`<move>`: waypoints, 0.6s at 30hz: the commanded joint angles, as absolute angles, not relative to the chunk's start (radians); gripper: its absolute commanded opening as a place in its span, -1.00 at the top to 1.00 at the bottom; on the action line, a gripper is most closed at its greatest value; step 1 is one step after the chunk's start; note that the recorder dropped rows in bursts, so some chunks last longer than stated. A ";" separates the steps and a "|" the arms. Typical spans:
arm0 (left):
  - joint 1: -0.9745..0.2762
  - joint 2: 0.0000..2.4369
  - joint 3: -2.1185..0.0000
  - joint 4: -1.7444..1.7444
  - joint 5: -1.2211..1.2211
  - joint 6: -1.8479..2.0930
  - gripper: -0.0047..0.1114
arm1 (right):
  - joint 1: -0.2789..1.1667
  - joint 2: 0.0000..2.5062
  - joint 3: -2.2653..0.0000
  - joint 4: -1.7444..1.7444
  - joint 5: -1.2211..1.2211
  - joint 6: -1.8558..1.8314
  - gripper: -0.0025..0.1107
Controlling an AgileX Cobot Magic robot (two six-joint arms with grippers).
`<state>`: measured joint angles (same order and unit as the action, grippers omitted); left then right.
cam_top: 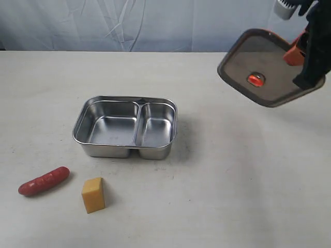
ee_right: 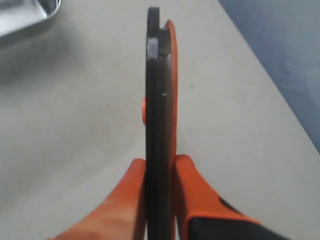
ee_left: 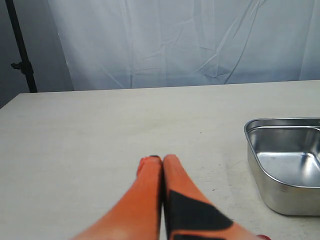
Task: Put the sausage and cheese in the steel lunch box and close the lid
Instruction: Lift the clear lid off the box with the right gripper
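The right tool (ee_right: 160, 164) grips the lid (cam_top: 261, 64) by its edge, above the table (cam_top: 232, 181), well apart from the box (cam_top: 116, 151). The left tool (ee_left: 158, 160) is clenched, empty. Sausage (cam_top: 44, 181) and cheese (cam_top: 93, 195) lie outside the box. Loading is not begun; next, the left tool must release, then straddle the sausage.

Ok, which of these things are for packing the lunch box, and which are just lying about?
For the job: sausage, cheese, steel lunch box, lid clamped in right gripper.
Just there: black stand, white backdrop, table.
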<state>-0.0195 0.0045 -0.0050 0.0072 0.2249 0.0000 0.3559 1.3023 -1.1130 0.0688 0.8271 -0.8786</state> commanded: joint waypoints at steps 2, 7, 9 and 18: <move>-0.025 0.000 0.000 0.015 0.216 0.000 0.92 | 0.544 1.285 -1.100 -0.193 0.898 -0.661 0.97; -0.025 0.000 0.000 0.017 0.216 0.000 0.92 | 0.722 1.301 -0.996 -0.251 0.895 -0.543 0.97; -0.025 0.000 0.000 0.017 0.216 0.000 0.92 | 0.787 1.323 -0.941 -0.264 0.904 -0.501 0.97; -0.025 0.000 0.000 0.017 0.216 0.000 0.92 | 1.007 1.407 -0.809 -0.180 0.790 -0.401 0.97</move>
<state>-0.0195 0.0045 -0.0050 0.0072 0.2249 0.0000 0.9599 1.3906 -0.8316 -0.2490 0.8311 -0.4225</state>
